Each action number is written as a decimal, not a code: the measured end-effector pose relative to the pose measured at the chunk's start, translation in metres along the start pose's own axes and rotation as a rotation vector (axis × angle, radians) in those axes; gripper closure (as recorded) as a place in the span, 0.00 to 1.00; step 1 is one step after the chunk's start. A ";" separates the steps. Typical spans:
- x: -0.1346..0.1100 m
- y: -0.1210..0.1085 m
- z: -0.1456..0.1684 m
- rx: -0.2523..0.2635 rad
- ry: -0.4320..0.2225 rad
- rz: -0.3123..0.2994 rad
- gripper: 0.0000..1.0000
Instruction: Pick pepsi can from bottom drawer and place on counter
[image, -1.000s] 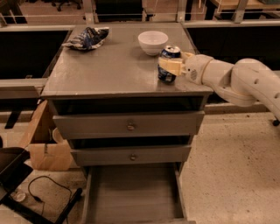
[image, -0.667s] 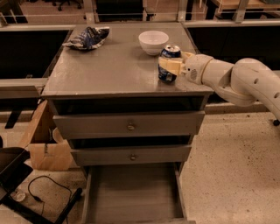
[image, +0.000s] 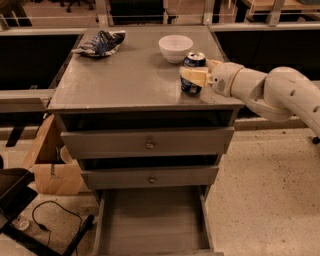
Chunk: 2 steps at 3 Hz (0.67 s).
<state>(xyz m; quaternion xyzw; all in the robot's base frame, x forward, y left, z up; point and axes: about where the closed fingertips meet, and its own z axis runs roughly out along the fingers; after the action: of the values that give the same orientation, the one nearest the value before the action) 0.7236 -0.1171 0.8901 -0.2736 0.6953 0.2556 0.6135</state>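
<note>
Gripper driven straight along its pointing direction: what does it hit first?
The pepsi can, standing between the open fingers; past it only bare counter seems ahead, chip bag likely off to the side.

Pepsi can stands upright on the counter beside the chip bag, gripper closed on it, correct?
No. The camera view shows the pepsi can upright on the counter beside the white bowl, not the chip bag, with the gripper opening around it.
</note>
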 end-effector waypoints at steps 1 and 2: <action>0.000 0.000 0.000 0.000 0.000 0.000 0.00; -0.003 -0.001 -0.001 -0.005 -0.004 -0.002 0.00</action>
<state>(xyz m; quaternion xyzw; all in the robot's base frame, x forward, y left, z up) 0.7235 -0.1184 0.8929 -0.2752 0.6933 0.2572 0.6144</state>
